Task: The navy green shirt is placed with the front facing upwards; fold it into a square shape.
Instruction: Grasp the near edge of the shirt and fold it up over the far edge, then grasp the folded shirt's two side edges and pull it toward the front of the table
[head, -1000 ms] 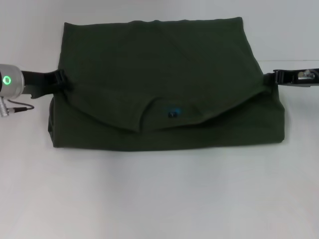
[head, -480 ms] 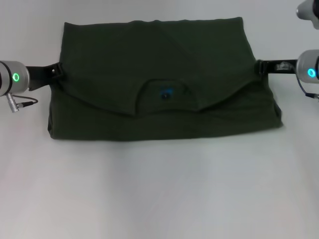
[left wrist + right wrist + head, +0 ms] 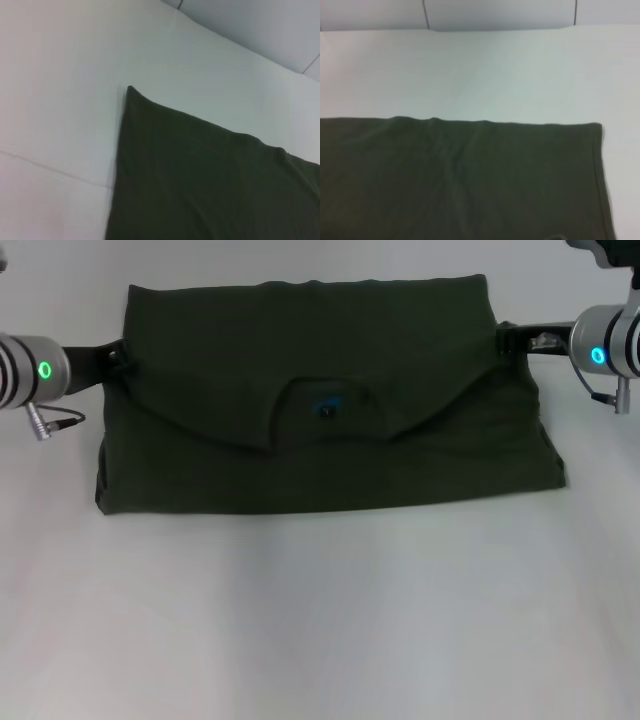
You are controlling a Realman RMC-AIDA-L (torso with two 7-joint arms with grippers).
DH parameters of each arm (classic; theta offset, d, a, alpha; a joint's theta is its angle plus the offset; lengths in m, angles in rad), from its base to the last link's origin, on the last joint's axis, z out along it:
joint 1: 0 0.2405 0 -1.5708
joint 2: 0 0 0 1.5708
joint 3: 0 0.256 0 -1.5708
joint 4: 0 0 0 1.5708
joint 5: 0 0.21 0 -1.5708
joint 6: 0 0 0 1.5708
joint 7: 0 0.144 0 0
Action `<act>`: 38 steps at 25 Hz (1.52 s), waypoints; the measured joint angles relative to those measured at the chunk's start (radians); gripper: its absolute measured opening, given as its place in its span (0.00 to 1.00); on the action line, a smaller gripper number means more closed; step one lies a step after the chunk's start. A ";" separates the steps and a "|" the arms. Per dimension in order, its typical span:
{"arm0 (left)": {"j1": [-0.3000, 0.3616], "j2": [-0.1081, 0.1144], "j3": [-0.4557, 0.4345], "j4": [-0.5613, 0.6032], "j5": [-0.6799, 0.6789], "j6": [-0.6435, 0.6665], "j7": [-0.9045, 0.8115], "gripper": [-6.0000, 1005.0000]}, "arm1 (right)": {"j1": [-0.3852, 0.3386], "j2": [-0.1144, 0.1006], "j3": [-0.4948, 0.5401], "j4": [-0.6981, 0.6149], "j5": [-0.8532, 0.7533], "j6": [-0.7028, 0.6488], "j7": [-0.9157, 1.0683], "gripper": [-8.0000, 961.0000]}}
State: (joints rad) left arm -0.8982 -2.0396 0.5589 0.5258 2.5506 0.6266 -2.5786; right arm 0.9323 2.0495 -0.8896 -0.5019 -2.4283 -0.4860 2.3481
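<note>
The dark navy-green cotton shirt (image 3: 320, 400), spread across the upper middle of the head view, is gripped at its side edges by the left gripper (image 3: 118, 357) and right gripper (image 3: 503, 339), jaws apparently clenched on fabric, mid lengthwise fold; laying flat judged next.

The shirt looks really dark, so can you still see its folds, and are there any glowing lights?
Head view: the navy green shirt is dark but the curved fold edge and neck opening show; green light glows by the left gripper, blue by the right gripper. Wrist views: only soft wrinkles, no glare.
</note>
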 joint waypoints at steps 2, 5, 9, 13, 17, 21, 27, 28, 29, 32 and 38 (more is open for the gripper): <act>-0.009 0.002 0.011 -0.011 -0.001 -0.014 0.000 0.10 | 0.007 -0.001 0.000 0.005 -0.004 0.004 0.000 0.08; -0.016 -0.002 0.024 -0.015 0.000 -0.033 0.000 0.10 | 0.019 -0.004 0.000 0.020 -0.014 0.012 0.000 0.08; -0.018 -0.003 0.032 -0.018 -0.001 -0.046 -0.003 0.10 | 0.031 -0.004 0.000 0.027 -0.038 0.019 0.001 0.09; -0.013 -0.013 0.032 -0.008 -0.005 -0.049 -0.003 0.11 | 0.045 0.001 -0.002 0.037 -0.097 0.014 0.015 0.09; -0.010 -0.015 0.027 -0.008 -0.008 -0.052 -0.011 0.11 | 0.051 0.004 -0.002 0.039 -0.130 0.010 0.038 0.09; -0.008 -0.019 0.024 -0.011 -0.009 -0.061 -0.011 0.15 | 0.050 0.005 -0.002 0.039 -0.170 0.017 0.088 0.16; 0.073 -0.055 0.022 0.103 -0.095 -0.058 -0.044 0.35 | -0.023 -0.004 0.025 -0.064 -0.065 -0.113 0.090 0.30; 0.106 -0.065 0.025 0.143 -0.146 -0.048 -0.041 0.38 | -0.023 -0.004 0.025 -0.064 -0.065 -0.113 0.090 0.32; 0.131 -0.069 0.028 0.170 -0.187 -0.037 -0.034 0.41 | -0.049 -0.007 0.029 -0.095 -0.029 -0.154 0.087 0.34; 0.200 -0.048 0.036 0.194 -0.335 0.051 0.014 0.50 | -0.134 -0.012 0.034 -0.185 0.098 -0.286 0.076 0.50; 0.296 -0.025 0.021 0.198 -0.479 0.253 0.174 0.72 | -0.315 -0.028 0.039 -0.254 0.364 -0.525 -0.008 0.73</act>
State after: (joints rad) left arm -0.6021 -2.0651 0.5798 0.7234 2.0719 0.8796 -2.4045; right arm 0.6172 2.0211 -0.8502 -0.7556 -2.0643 -1.0114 2.3396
